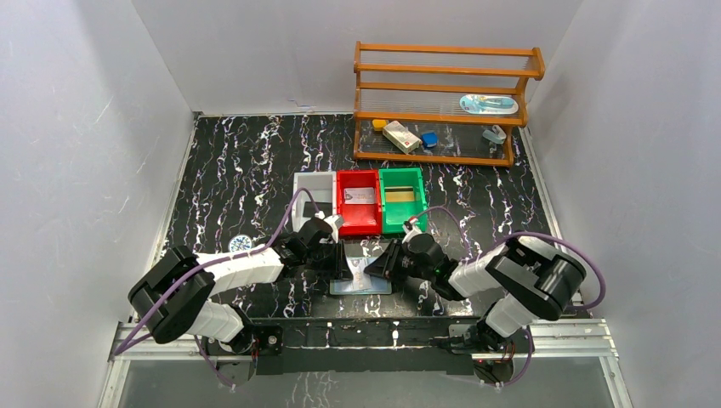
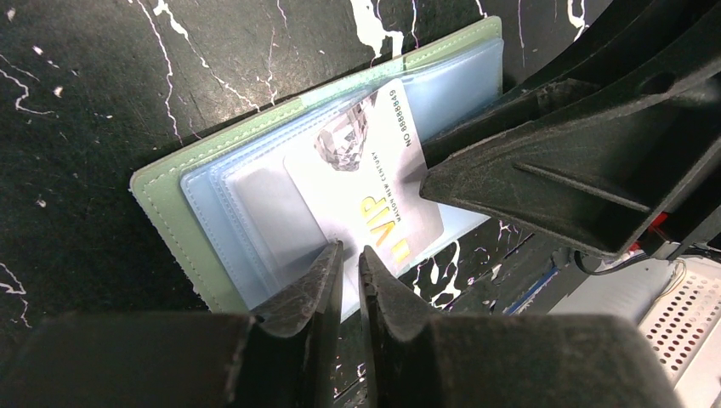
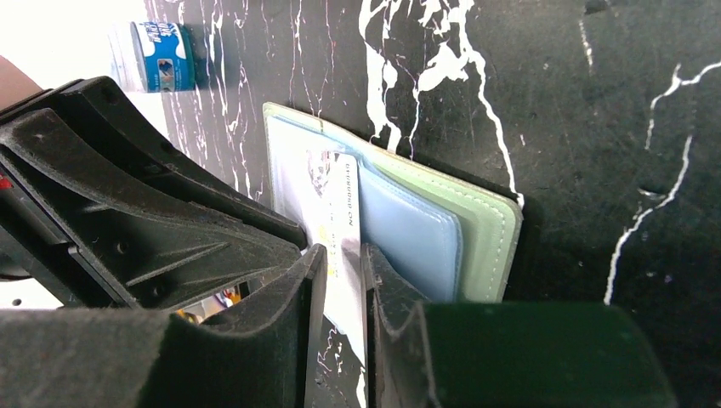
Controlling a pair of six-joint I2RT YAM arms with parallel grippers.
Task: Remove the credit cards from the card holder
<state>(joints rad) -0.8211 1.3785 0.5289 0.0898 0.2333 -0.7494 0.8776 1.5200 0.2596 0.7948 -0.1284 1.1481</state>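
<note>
The black marbled table (image 1: 229, 170) is walled in on the left, the back and the right. It has bare stretches along its left side and to the right of the bins, in front of the wooden rack (image 1: 442, 68) at the back right. The left arm (image 1: 229, 270) and right arm (image 1: 510, 272) reach inward and meet close to the table's near edge, leaving little room between them.

A white bin (image 1: 299, 200), red bin (image 1: 347, 221) and green bin (image 1: 403, 223) stand touching in a row just behind the wrists. A silver-grey card (image 1: 360, 195) lies in the red bin and a gold card (image 1: 402, 195) in the green one.

The card holder (image 2: 174, 212) lies open and flat in front of the bins, its clear bluish pockets (image 2: 255, 212) facing up. From above it is partly covered by the grippers' fingers. A white VIP card (image 2: 366, 183) sticks partway out of a pocket, towards the near edge of the table.

The left gripper (image 2: 351, 253) points down at the VIP card. Its jaws are almost closed, with a thin slit that seems to have the card's edge in it. The right gripper (image 3: 344, 253) has narrow jaws either side of the card's end, and I cannot tell whether they clamp it. In the left wrist view its lower finger is hidden.

A round blue-and-white tin (image 1: 241, 243) sits well to the left. The small items on the rack are too small to name.
</note>
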